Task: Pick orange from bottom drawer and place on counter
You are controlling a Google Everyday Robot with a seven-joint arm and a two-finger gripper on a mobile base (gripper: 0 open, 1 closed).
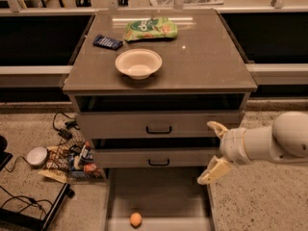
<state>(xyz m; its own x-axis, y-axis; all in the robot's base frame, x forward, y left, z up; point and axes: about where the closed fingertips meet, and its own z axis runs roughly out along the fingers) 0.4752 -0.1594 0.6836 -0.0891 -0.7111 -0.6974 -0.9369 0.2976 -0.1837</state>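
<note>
The orange (135,219) lies near the front edge of the open bottom drawer (163,196), left of its middle. The counter (202,57) tops the three-drawer cabinet. My gripper (213,149) comes in from the right on a white arm, over the drawer's right edge, level with the middle drawer front. Its two pale fingers are spread wide apart, one up and one down, and hold nothing. The gripper is above and to the right of the orange, well apart from it.
On the counter stand a white bowl (138,63), a green chip bag (150,29) and a dark blue packet (107,42). On the floor at left lie cables (65,129), a heap of snack packets (72,160) and a white round object (36,155).
</note>
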